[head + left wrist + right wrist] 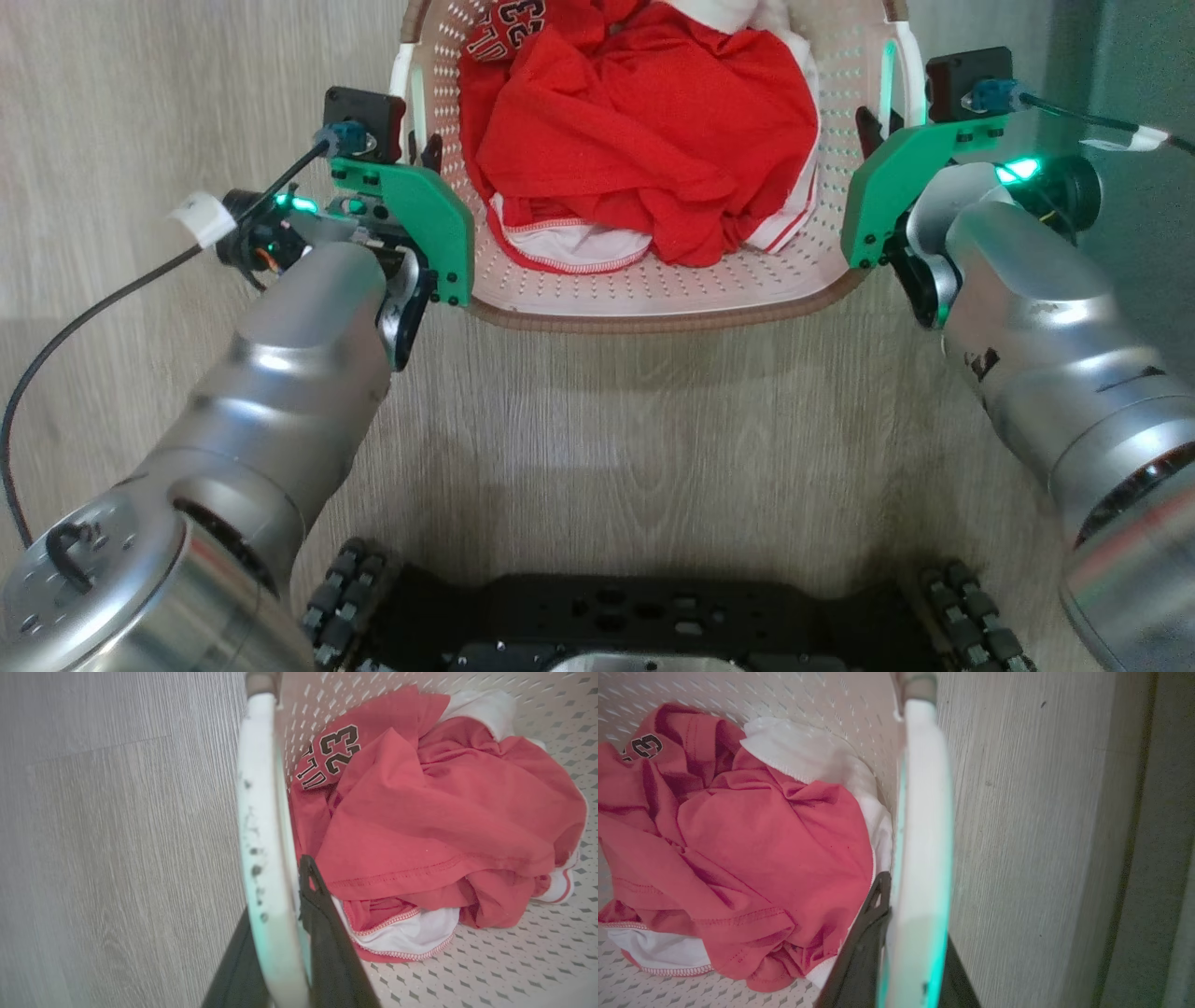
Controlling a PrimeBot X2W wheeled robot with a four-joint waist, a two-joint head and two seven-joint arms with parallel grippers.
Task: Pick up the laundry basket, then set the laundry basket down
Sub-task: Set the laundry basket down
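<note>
The laundry basket (653, 313) is cream with perforated walls and a brown rim, and sits between my two arms with red and white clothes (644, 131) heaped inside. My left gripper (422, 154) is shut on the basket's white left handle (264, 835), one dark finger (313, 891) inside the wall and one outside. My right gripper (873, 131) is shut the same way on the right handle (922, 835), with a finger (873, 905) on the inner side. A soft shadow lies on the floor under the near rim. I cannot tell whether the basket touches the floor.
Pale wood-look floor (607, 448) surrounds the basket. My dark wheeled base (644, 616) is just below it in the head view. A darker grey wall or panel (1120, 56) stands close on the right. A black cable (84, 317) trails from my left wrist.
</note>
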